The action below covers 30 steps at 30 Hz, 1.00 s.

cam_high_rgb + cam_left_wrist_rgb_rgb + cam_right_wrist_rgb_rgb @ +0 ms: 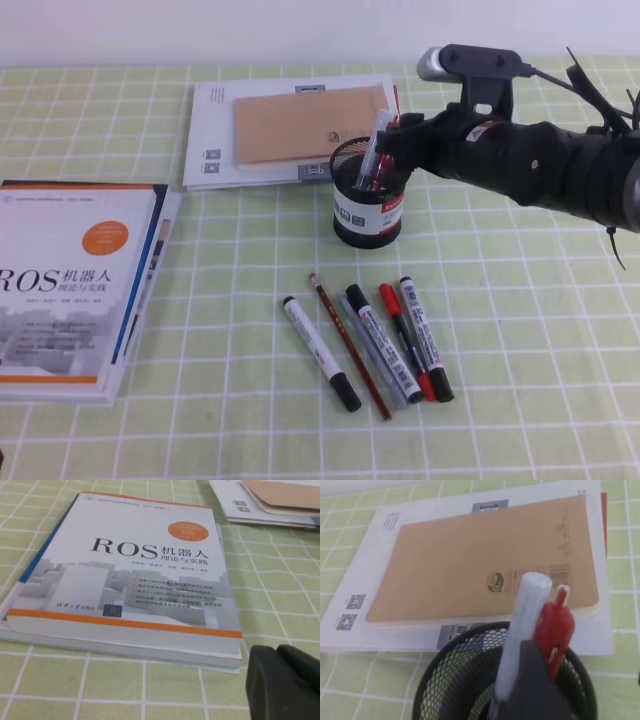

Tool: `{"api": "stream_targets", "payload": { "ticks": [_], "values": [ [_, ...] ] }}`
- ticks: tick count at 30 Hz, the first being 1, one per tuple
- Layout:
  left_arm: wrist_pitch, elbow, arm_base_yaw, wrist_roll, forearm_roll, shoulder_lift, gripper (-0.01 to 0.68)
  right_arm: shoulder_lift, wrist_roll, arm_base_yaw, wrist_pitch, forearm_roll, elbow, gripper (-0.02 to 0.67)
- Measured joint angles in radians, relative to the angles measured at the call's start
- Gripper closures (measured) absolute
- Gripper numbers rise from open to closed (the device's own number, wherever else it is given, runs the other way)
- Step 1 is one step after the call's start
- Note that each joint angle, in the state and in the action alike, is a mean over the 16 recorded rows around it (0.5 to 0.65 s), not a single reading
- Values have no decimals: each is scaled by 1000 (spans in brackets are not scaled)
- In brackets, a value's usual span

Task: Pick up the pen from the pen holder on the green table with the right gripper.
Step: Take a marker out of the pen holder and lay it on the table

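Note:
The black wire-mesh pen holder [370, 205] stands on the green table [520, 330] near the middle. The slim red pen [372, 172] stands in it beside a whitish translucent pen [379, 135]. My right gripper [390, 135] reaches in from the right and is at the pen tops. In the right wrist view one black finger [535, 685] stands in front of the white pen [522, 625], with the red pen's top [554, 625] just right of it; no second finger shows beside the pen. The holder's rim [432, 680] is below. My left gripper [276, 652] hangs shut beside a book.
A row of markers and a pencil [365, 345] lies in front of the holder. A ROS book [75, 285] lies at the left, also in the left wrist view [145, 575]. A brown notebook [300, 125] on white papers lies behind the holder.

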Motion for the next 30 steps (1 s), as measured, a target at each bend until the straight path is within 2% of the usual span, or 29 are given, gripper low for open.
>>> {"api": "stream_targets", "payload": {
  "ticks": [12, 21, 30],
  "values": [
    [0, 0, 0, 0, 0, 0, 680, 36, 0, -6, 23, 13, -55, 315],
    [0, 0, 0, 0, 0, 0, 680, 71, 2, -6, 161, 35, -123, 327],
    [0, 0, 0, 0, 0, 0, 680, 50, 3, -6, 288, 65, -139, 369]
  ]
}}
